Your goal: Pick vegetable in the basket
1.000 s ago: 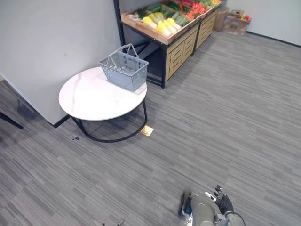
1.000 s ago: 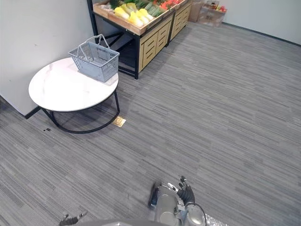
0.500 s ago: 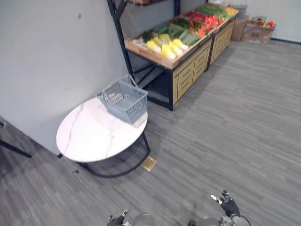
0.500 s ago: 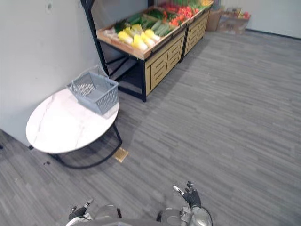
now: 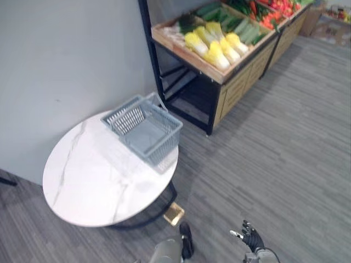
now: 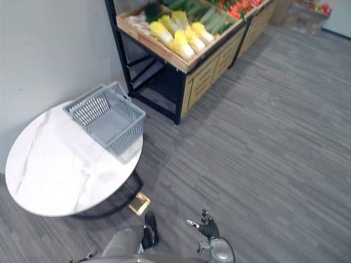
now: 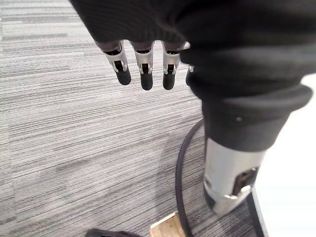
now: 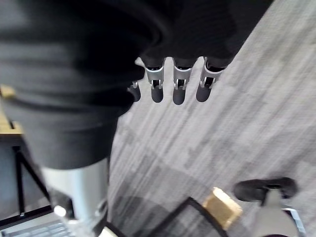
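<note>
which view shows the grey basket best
The left eye view: the basket sits whole near mid-frame on the round table. The right eye view shows it whole too, nearer the edge. Wrist views face the floor.

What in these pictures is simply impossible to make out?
Red vegetables, left eye view: cut by the top edge, too small to name.
Stand's drawers, same view: shut, contents hidden.
Round table, both eye views: its top hides whatever lies beneath.

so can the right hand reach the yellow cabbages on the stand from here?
Probably not yet. The right hand hangs open well above the floor, and the yellow cabbages lie far off on the stand. Bare floor lies between, so nothing blocks an approach.
</note>
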Controlling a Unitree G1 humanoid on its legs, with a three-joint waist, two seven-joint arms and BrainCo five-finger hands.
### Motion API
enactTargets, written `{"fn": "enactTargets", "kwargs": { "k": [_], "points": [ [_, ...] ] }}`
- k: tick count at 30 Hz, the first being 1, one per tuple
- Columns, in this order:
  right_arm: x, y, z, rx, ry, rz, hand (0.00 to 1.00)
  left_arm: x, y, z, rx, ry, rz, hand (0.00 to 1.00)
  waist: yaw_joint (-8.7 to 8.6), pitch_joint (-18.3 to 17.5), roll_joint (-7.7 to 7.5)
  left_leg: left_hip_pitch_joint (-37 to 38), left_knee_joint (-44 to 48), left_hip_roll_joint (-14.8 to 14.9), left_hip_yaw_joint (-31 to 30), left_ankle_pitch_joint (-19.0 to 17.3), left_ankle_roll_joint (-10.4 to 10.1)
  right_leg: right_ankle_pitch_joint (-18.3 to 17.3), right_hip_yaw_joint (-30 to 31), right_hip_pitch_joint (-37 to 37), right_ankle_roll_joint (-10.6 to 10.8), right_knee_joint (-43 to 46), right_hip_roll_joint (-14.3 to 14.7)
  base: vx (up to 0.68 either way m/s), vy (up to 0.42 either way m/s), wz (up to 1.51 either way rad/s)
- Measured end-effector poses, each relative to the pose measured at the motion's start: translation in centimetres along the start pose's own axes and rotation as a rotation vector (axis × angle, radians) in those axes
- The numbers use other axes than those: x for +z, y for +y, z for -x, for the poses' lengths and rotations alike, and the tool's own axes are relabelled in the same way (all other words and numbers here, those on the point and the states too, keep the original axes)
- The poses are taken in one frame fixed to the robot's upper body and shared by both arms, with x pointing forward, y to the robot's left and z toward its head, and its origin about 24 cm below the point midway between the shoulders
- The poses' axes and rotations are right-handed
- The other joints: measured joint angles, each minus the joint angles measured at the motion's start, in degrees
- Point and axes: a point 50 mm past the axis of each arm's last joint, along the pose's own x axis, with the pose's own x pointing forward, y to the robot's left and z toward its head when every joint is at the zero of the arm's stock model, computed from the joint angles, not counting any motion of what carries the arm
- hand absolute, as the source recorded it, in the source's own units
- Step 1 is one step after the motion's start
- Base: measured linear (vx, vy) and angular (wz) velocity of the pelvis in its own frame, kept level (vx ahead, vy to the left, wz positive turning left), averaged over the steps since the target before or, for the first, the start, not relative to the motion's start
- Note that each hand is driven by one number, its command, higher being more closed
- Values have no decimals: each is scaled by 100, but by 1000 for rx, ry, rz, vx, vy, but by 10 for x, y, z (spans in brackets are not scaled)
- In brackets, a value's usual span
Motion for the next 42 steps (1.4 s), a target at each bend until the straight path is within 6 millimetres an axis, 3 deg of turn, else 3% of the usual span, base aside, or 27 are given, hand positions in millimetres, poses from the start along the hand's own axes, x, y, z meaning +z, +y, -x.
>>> {"fn": "enactTargets", "kwargs": {
  "k": [1, 2, 3, 4, 6, 8, 9, 11, 12, 13, 14, 15, 17, 20, 24, 30, 32, 34, 35, 36, 39, 40, 42],
  "points": [
    [1, -1, 0, -1, -5, 1, 0, 1, -1, 0, 2, 2, -9, 0, -46, 4, 0, 226, -73, -73, -108, -81, -53, -87, -72, -219, -146, 492, -115, 564, 157, 53],
    [-1, -2, 2, -4, 0, 3, 0, 2, -2, 0, 0, -2, -26, 0, -165, 1, 43, 680, -330, -160, -286, -132, -99, -330, -320, -590, -538, 950, -284, 544, 108, 79],
    [-1, -1, 3, 1, -8, 11, 0, 5, -3, 0, -2, -14, -35, 0, -208, -15, 101, 1083, -560, -182, -496, -151, -119, -673, -534, -953, -728, 911, -352, 529, 73, 82],
    [1, -2, 2, -3, -21, 14, 0, 9, -5, 0, -6, -26, -36, 0, -241, -17, 99, 1230, -641, -177, -619, -163, -137, -844, -591, -1142, -734, 737, -349, 511, -7, 102],
    [0, -7, 4, -25, -18, 25, 0, 26, -13, 0, -37, -79, -18, 0, -411, -12, 123, 1527, -769, -40, -1234, -233, -255, -1054, -600, -1721, -739, -791, -227, 506, -115, 136],
    [-1, -9, 4, -45, -21, 9, 0, 26, -14, 0, -53, -87, 2, 0, -449, 0, 158, 1662, -772, 108, -1567, -331, -412, -947, -269, -1846, -678, -2090, -59, 548, -297, 125],
    [-1, -9, 5, -59, -24, -11, 0, 24, -14, 0, -55, -63, 61, 0, -450, -2, 164, 1779, -730, 276, -1850, -500, -590, -655, 224, -1842, -688, -3221, 133, 578, -414, 120],
    [-3, -9, 6, -57, -20, -10, 0, 19, -11, 0, -52, -38, 100, 0, -416, -13, 144, 1848, -578, 433, -2124, -791, -782, -335, 655, -1827, -600, -3844, 271, 490, -492, 104],
    [-10, -5, 9, -48, -2, -18, 0, 11, -5, 0, -40, -8, 134, 0, -365, -113, 7, 1894, -401, 488, -2387, -1111, -1014, -237, 819, -1796, -559, -3966, 305, 543, -652, 106],
    [-10, -4, 10, -48, -4, -23, 0, 9, -5, 0, -38, 5, 167, 0, -350, -152, -2, 1960, -314, 585, -2574, -1261, -1176, 307, 734, -1803, -390, -3673, 333, 455, -539, 91],
    [-7, -10, 9, -58, -11, -8, 0, 5, -9, 2, -45, 21, 179, 0, -335, -155, 181, 2017, -308, 782, -2604, -1296, -1232, 154, 565, -1799, -470, -3464, 440, 457, -497, 72],
    [-3, -18, 6, -85, -12, 12, 0, -8, -19, 9, -56, 64, 213, 0, -271, -227, 448, 2025, -293, 1193, -2521, -1124, -1381, -22, 246, -1737, -652, -3354, 699, 334, -341, 48],
    [2, -18, 3, -90, -10, 15, 0, -10, -22, 11, -46, 82, 235, 0, -244, -229, 574, 2002, -311, 1391, -2364, -756, -1487, -164, 22, -1632, -809, -3251, 798, 351, -452, 50],
    [-6, -21, 4, -120, 49, 12, 0, -12, -22, 12, -44, 85, 232, 0, -229, -231, 571, 1949, -293, 1606, -1898, -41, -1483, -208, -504, -1037, -955, -3688, 808, 246, -384, 74],
    [-22, -35, 13, -235, 115, -69, 0, -6, -23, 11, -71, 41, 159, 0, -278, -244, 512, 1765, -651, 1704, -876, 561, -1430, -219, -1337, -560, -981, -4196, 665, 43, -171, 109],
    [-19, -39, 14, -280, 88, -79, 0, -3, -20, 8, -113, 12, 67, 0, -191, -230, 465, 1549, -1258, 1517, -633, 738, -1442, 287, -1502, -511, -858, -5050, 688, -71, 25, 40],
    [-8, -38, 11, -282, 35, -63, 0, 0, -19, 6, -134, -6, 26, 0, -193, -229, 450, 1455, -1353, 1433, -528, 684, -1496, 546, -1423, -481, -793, -5379, 690, -109, 83, 7],
    [30, -34, 3, -278, -131, 13, 0, 4, -18, 5, -182, -23, -18, 0, -198, -235, 445, 1356, -1402, 1349, -380, 344, -1552, 967, -1327, -470, -761, -5855, 719, -119, 134, -13],
    [41, -30, 2, -267, -179, 37, 0, 5, -16, 3, -196, -29, -41, 0, -170, -228, 373, 1319, -1384, 1298, -357, 320, -1523, 1016, -1234, -472, -713, -5978, 707, -133, 126, -31],
    [65, -23, 2, -248, -290, 89, 0, 7, -13, 1, -229, -44, -82, 0, -174, -210, 233, 1215, -1315, 1238, -308, 246, -1525, 1078, -1063, -574, -687, -6005, 636, -104, 73, -25],
    [117, -14, 10, -214, -527, 218, 0, 8, -5, -2, -298, -53, -161, 0, -180, -191, 72, 1134, -1264, 1075, -244, 214, -1478, 1111, -849, -701, -637, -5986, 498, -58, 69, -14],
    [126, -14, 13, -209, -570, 250, 0, 11, -2, -3, -303, -61, -179, 0, -181, -194, 67, 1085, -1245, 1049, -252, 208, -1467, 1117, -821, -735, -626, -5985, 476, -19, 58, 0],
    [173, -9, 22, -174, -761, 364, 0, 17, -4, -4, -321, -80, -193, 0, -181, -149, 22, 835, -1100, 987, -263, 170, -1404, 1137, -746, -930, -596, -5976, 401, -21, 42, 1]
  ]
}}
